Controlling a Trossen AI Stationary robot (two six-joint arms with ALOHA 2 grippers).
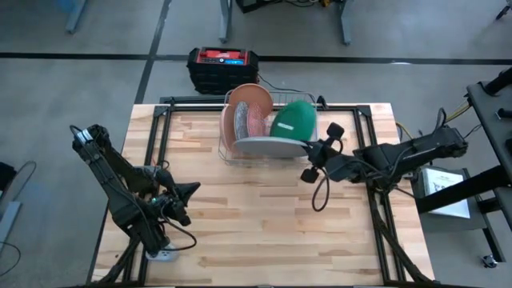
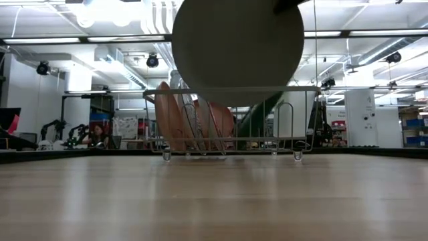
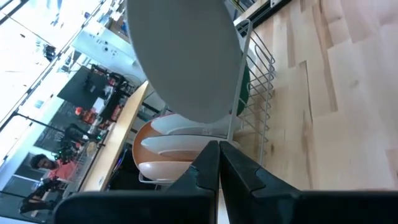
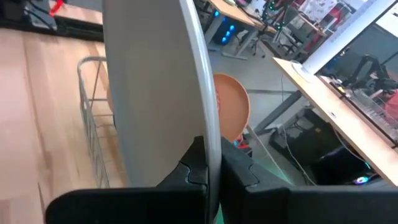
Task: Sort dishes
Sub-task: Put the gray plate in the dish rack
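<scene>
Rack (image 1: pixel 232 152) of silver wire stands at the far middle of the wooden table (image 1: pixel 264 232), holding plain terracotta-pink plates (image 1: pixel 254 98) on edge, a red-and-white patterned plate (image 1: pixel 258 122) among them, and a dark green plate (image 1: pixel 294 120) leaning at its right end. The right gripper (image 1: pixel 310 149) reaches in from the table's right side and its fingers (image 4: pixel 194 167) are pinched tight on the rim of the large pale grey plate (image 1: pixel 268 146), which it holds on edge at the near side of the rack (the low view shows this plate raised, its lower edge level with the rack's top wire). The left gripper (image 1: pixel 189 191) hangs over the left part of the table, well apart from the rack, its two fingers (image 3: pixel 205 168) pressed together with nothing between them. Beyond the table a black and red box (image 1: pixel 223 68) sits on the floor.
</scene>
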